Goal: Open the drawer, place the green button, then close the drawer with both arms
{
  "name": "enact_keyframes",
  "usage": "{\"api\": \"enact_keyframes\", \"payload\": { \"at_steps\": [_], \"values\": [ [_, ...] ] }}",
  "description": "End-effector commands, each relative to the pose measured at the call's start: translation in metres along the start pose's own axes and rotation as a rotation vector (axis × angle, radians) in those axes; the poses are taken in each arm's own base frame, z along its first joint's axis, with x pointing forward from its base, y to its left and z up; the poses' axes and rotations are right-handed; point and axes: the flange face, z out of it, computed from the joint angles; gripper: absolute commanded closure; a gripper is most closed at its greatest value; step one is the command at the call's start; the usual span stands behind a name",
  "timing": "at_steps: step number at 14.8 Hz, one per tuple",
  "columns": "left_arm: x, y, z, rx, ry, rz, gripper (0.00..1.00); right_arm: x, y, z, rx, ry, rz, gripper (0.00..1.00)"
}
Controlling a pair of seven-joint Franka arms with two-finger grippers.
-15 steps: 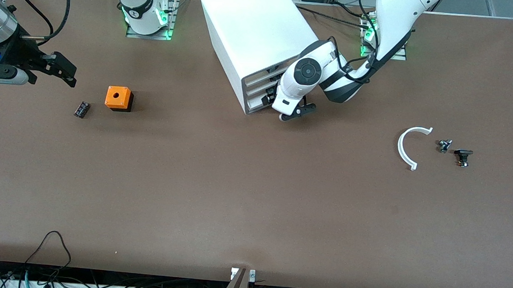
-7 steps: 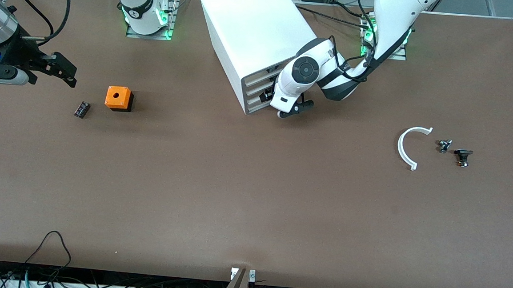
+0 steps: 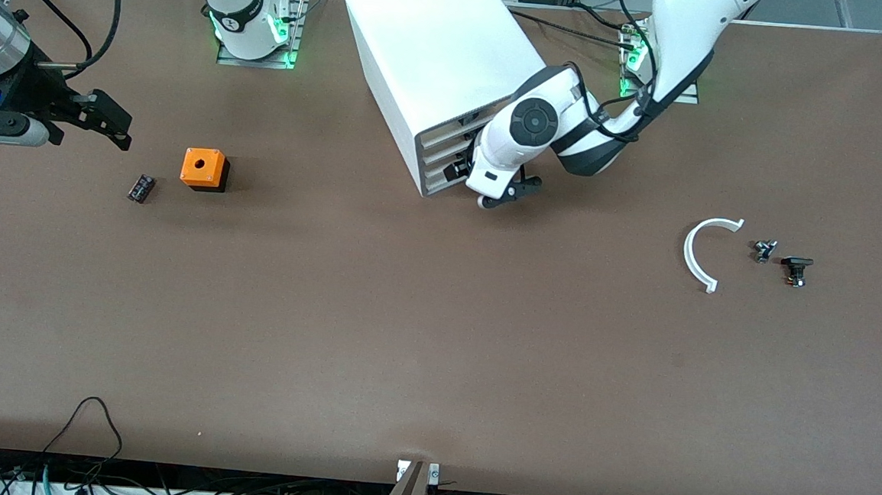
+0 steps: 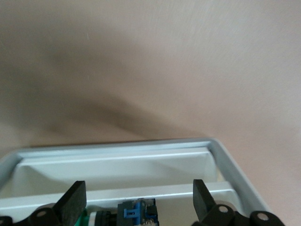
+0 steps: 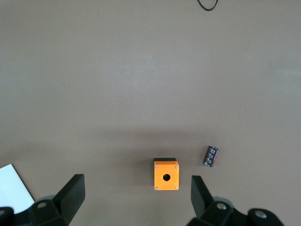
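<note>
The white cabinet (image 3: 438, 41) stands at the back middle of the table. My left gripper (image 3: 467, 174) is well above the table at the cabinet's front, over its open drawer (image 3: 436, 184), and the hand hides most of that drawer. In the left wrist view the drawer (image 4: 221, 155) is a white tray standing out over the table. The button (image 4: 136, 213), with its blue-and-black body and green cap, lies in it. My left gripper (image 4: 137, 197) is open with a finger on either side of the button. My right gripper (image 3: 112, 119) is open and empty, waiting over the right arm's end of the table; it also shows in the right wrist view (image 5: 136, 195).
An orange box with a hole (image 3: 203, 167) and a small black cylinder (image 3: 141, 188) lie near the right gripper; both show in the right wrist view, the box (image 5: 166, 175) and the cylinder (image 5: 210, 156). A white arc (image 3: 705, 252) and small black parts (image 3: 765, 250) lie toward the left arm's end.
My left hand moved a little toward the cabinet, then back by about the same amount. The right arm has not moved.
</note>
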Motion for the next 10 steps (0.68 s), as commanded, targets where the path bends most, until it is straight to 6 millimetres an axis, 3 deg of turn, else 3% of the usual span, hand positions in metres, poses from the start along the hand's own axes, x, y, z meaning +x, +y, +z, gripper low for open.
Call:
{"api": "enact_keyframes", "payload": {
  "at_steps": [1, 3, 6, 10],
  "values": [
    [0.033, 0.000, -0.066, 0.026, 0.004, 0.083, 0.00, 0.001, -0.002, -0.007, -0.005, 0.007, 0.002, 0.00],
    [0.059, -0.011, -0.102, 0.054, 0.066, 0.138, 0.00, 0.002, -0.002, -0.008, -0.004, 0.012, -0.008, 0.00],
    [0.095, -0.035, -0.152, 0.113, 0.192, 0.365, 0.00, 0.009, -0.001, -0.014, 0.000, 0.028, -0.004, 0.00],
    [0.126, -0.070, -0.235, 0.113, 0.299, 0.521, 0.00, 0.012, -0.003, -0.015, 0.003, 0.023, -0.008, 0.00]
  ]
}}
